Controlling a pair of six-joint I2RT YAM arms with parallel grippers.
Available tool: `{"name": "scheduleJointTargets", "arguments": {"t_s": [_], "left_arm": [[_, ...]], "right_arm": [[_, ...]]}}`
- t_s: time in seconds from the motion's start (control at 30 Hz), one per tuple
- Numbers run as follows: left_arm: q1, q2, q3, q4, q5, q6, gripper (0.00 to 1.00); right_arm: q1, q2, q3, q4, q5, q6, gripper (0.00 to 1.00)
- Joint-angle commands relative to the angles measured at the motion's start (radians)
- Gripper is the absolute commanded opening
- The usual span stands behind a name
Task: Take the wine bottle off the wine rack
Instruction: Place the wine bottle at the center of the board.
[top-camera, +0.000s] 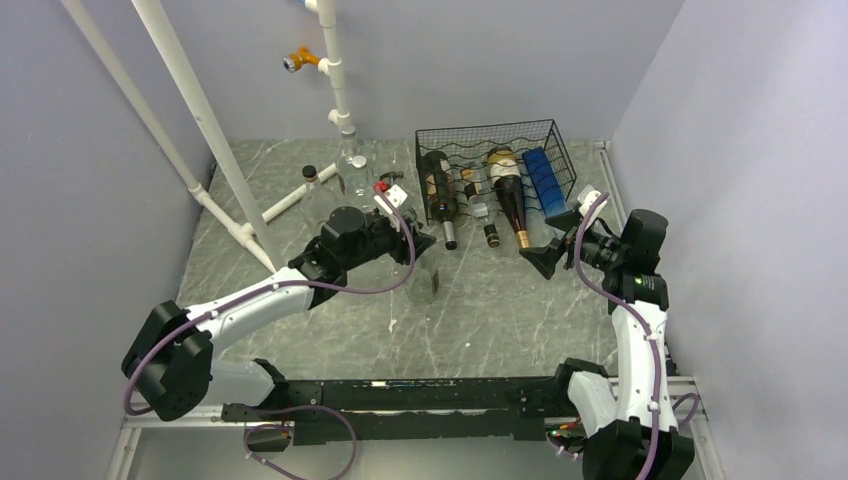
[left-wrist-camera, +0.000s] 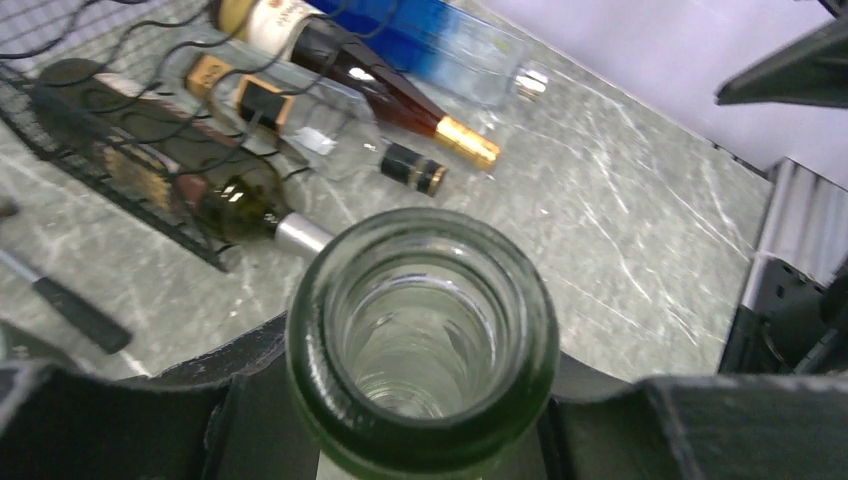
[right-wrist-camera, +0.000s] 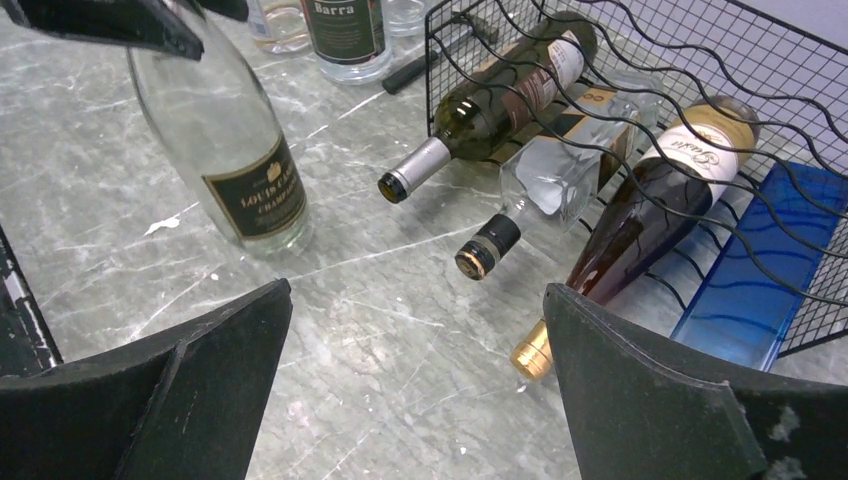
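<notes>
The black wire wine rack (top-camera: 490, 135) stands at the back right. Lying in it, necks toward me, are a dark green bottle (top-camera: 437, 190), a small clear bottle (right-wrist-camera: 545, 185), an amber bottle with a gold cap (right-wrist-camera: 640, 220) and a blue bottle (right-wrist-camera: 760, 270). A clear wine bottle (top-camera: 425, 275) with a dark label is held upright just above the table, left of the rack. My left gripper (top-camera: 415, 240) is shut on its neck, and its green rim (left-wrist-camera: 330, 390) fills the left wrist view. My right gripper (right-wrist-camera: 415, 340) is open just in front of the gold cap (right-wrist-camera: 533, 352), touching nothing.
White pipes (top-camera: 200, 120) slant across the back left. Three clear bottles (top-camera: 352, 165) (top-camera: 312, 195) stand near them. A black-handled tool (left-wrist-camera: 65, 300) lies left of the rack. Grey walls close in both sides.
</notes>
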Motion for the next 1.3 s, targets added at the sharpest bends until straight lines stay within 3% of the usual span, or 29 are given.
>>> {"name": "scheduleJointTargets", "arguments": {"t_s": [0.0,0.6,1.27], "left_arm": [[0.04,-0.087,0.055,0.168,-0.057,-0.006,0.0],[0.123,-0.198,0.034,0.08,-0.336,0.105,0.0],[0.222,-0.189,-0.022,0.131,-0.512,0.146,0.0]], "right_arm": [[-0.004,-0.015,-0.01,0.049,0.02,0.014,1.0],[-0.005,-0.022,-0.01,0.045,0.032,0.006,1.0],[-0.005,-0.02,-0.01,0.042,0.042,0.0,1.0]]}}
